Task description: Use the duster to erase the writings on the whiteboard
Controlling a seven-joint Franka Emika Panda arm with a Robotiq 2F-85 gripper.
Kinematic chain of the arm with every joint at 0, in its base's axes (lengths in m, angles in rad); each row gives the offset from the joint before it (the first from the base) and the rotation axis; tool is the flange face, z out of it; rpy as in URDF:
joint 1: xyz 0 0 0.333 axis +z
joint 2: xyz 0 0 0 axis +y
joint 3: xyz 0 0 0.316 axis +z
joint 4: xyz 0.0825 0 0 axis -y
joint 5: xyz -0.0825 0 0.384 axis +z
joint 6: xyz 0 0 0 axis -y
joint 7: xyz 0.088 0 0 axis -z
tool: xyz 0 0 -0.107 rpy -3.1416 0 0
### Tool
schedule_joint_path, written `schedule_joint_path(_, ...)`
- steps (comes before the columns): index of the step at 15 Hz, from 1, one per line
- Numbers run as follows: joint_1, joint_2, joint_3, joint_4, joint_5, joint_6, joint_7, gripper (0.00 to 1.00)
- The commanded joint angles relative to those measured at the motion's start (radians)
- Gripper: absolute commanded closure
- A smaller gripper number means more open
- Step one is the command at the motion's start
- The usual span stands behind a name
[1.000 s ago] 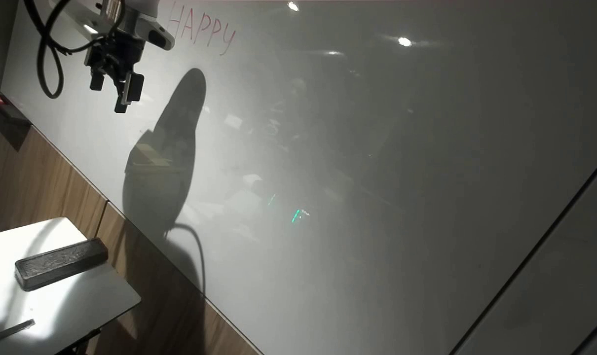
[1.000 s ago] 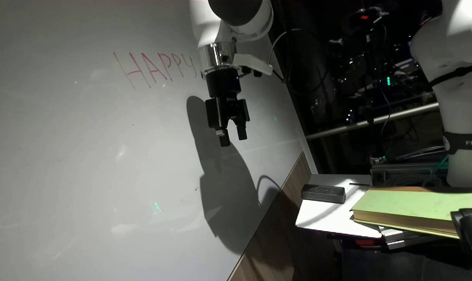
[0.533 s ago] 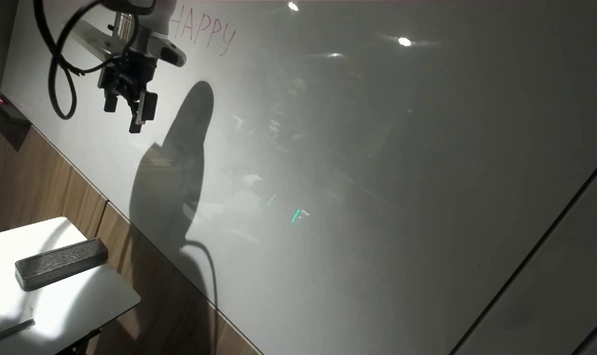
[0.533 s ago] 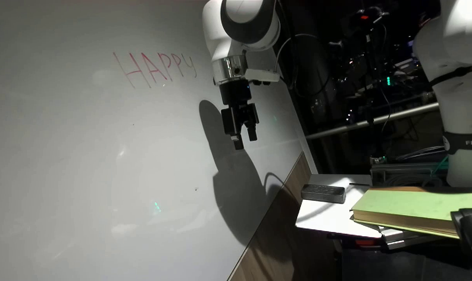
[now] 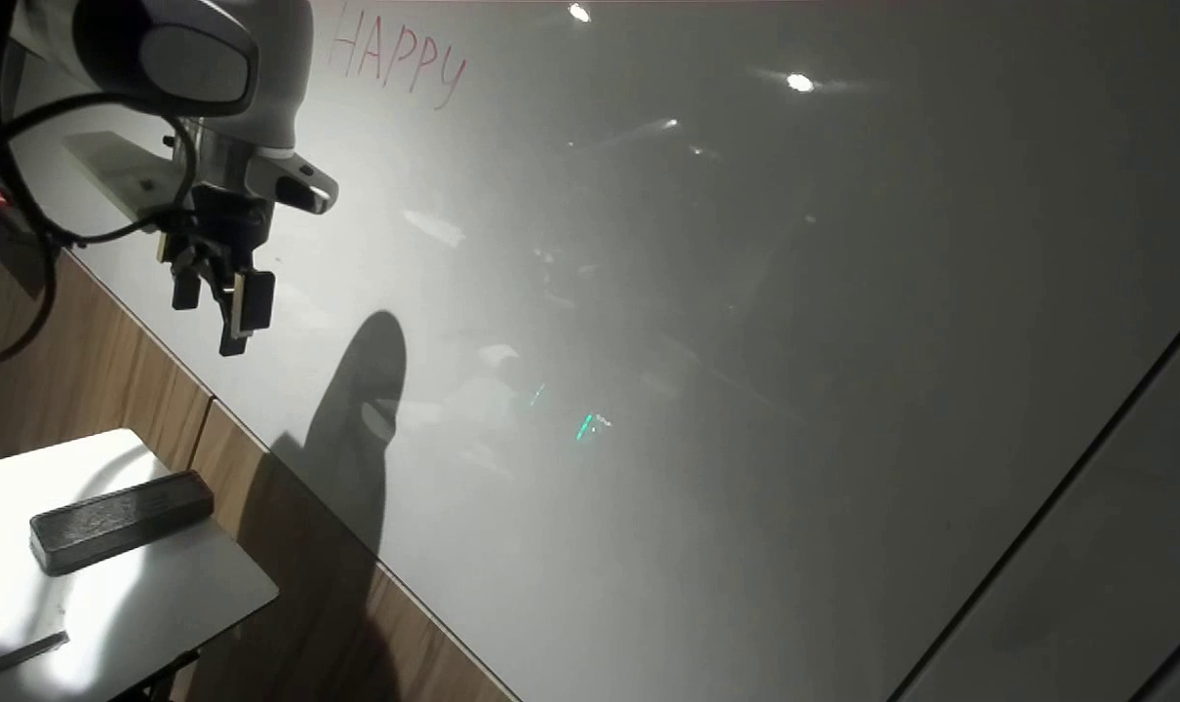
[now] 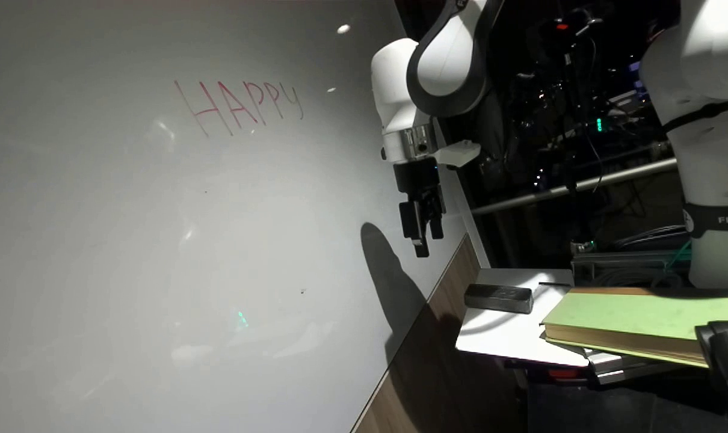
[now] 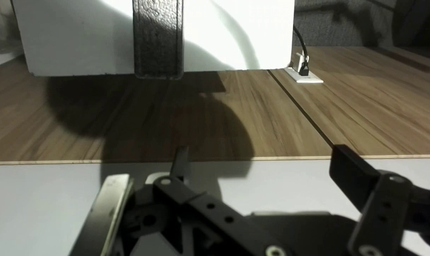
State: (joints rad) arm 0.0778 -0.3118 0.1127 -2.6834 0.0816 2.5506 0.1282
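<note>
Duster rests on the white bench, lower than the jaws and apart from them in both exterior views, the jaws spread wide, gripping nothing

In an exterior view, hard light casts my dark shadow on the large glossy grey-white whiteboard, glare-flecked and dimmer toward the right; in the wrist view my black two-fingered gripper looks soft-focused.

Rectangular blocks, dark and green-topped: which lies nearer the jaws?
The dark duster on the white tabletop: in an exterior view it sits closer to the open jaws than the green-topped block, which the wrist view lacks.
</note>
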Motion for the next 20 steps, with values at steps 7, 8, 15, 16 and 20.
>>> schedule_joint_path(7, -0.067, 0.065, -0.052, -0.09, -0.055, 0.123, -0.027, 0.0)
schedule_joint_path(8, -0.073, 0.08, -0.055, -0.09, -0.063, 0.127, -0.027, 0.0)
schedule_joint_path(15, -0.108, 0.15, -0.089, -0.09, -0.096, 0.16, -0.044, 0.0)
schedule_joint_path(16, -0.107, 0.15, -0.091, -0.09, -0.094, 0.159, -0.049, 0.0)
schedule_joint_path(20, -0.097, 0.14, -0.099, -0.089, -0.076, 0.138, -0.075, 0.0)
